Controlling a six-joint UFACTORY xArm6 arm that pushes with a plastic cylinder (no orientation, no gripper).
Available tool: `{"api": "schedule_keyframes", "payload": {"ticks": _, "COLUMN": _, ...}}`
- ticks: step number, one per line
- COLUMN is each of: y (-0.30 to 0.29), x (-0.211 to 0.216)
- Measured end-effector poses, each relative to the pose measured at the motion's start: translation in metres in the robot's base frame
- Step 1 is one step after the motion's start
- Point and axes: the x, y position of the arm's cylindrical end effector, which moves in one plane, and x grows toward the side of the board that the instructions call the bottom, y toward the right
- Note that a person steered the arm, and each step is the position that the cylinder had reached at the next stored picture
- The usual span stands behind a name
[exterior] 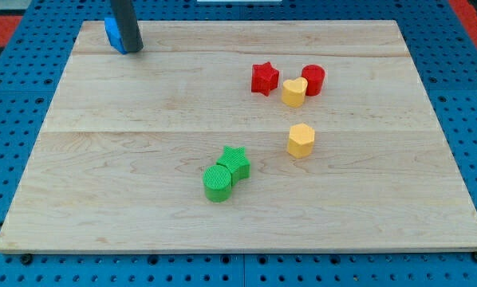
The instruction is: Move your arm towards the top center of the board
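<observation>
My tip (133, 49) is at the view's top left corner of the wooden board (143, 159). It stands right against a blue block (112, 34), which is partly hidden behind the rod, so its shape is unclear. A red star (263, 78), a yellow heart (294, 92) and a red cylinder (313, 80) cluster at the upper right of centre. A yellow hexagon (300, 140) lies below them. A green star (236, 160) touches a green cylinder (218, 182) near the bottom centre.
The board rests on a blue pegboard surface (15, 119). A red area (474, 20) shows at the view's top right corner.
</observation>
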Motion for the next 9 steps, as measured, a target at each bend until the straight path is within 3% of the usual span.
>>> {"api": "schedule_keyframes", "payload": {"ticks": 3, "y": 0.002, "x": -0.055}}
{"api": "schedule_keyframes", "payload": {"ticks": 9, "y": 0.077, "x": -0.068}}
